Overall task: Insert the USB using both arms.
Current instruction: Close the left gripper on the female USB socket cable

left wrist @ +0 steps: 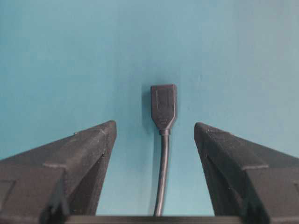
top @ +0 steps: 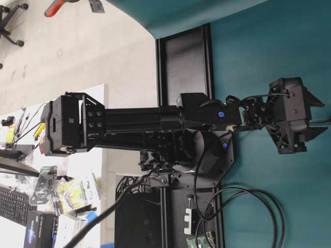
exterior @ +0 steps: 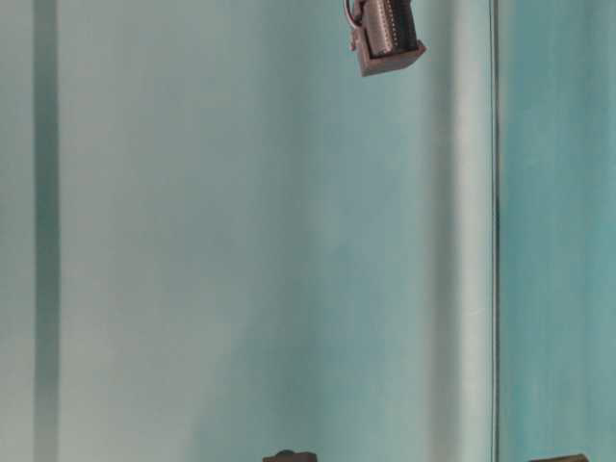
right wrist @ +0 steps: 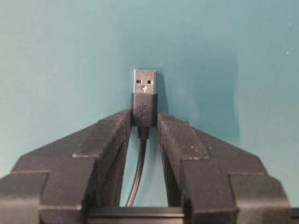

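Two cable ends lay on the teal table (left wrist: 56,56). Right tool (right wrist: 144,122) clenched the USB plug (right wrist: 144,93) by its black housing. Left tool (left wrist: 155,133) stood released, its fingers (left wrist: 93,144) either side of the USB socket (left wrist: 163,106), apart from it.

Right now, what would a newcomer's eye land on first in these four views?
In the right wrist view, the USB plug with its metal tip, pinched at its black housing between the right gripper's fingers over the teal surface. In the left wrist view, the USB socket lying on the teal between the left gripper's wide-open fingers, untouched. Overhead, one black arm stretches across the frame.
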`<action>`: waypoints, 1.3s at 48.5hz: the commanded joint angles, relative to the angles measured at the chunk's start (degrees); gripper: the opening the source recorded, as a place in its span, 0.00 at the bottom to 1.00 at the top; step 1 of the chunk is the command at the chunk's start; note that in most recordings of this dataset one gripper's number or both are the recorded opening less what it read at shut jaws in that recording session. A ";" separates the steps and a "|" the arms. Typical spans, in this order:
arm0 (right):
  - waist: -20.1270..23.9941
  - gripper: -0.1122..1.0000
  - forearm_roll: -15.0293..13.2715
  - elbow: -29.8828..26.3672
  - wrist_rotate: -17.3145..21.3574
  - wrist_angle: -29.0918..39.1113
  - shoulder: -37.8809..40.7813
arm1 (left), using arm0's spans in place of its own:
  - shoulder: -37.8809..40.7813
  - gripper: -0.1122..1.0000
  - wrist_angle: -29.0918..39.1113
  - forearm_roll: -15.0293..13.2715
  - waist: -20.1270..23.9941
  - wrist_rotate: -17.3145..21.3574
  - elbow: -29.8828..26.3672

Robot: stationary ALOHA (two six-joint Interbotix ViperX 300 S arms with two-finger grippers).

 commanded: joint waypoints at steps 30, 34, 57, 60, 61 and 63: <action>0.18 0.30 -0.18 -2.11 -0.18 -0.35 2.46 | 4.39 0.77 -2.64 0.00 0.09 0.88 -1.58; 0.18 0.30 -0.18 -2.11 -0.18 -0.35 2.46 | 4.92 0.77 -3.08 0.00 0.09 0.97 -1.76; 0.18 0.30 -0.18 -2.64 -0.26 -0.53 2.46 | 9.14 0.63 -3.87 -0.09 0.18 1.05 -3.87; 0.18 0.30 -0.18 -2.90 -0.35 -0.70 2.46 | 9.40 0.61 -3.87 0.00 0.18 0.97 -3.96; 0.18 0.30 -0.09 -2.90 -0.35 -0.79 2.46 | 9.49 0.61 -3.87 0.00 0.09 0.97 -3.96; 0.18 0.30 -0.18 -2.90 -0.35 -0.88 2.46 | 9.49 0.61 -3.87 0.00 0.18 0.97 -3.96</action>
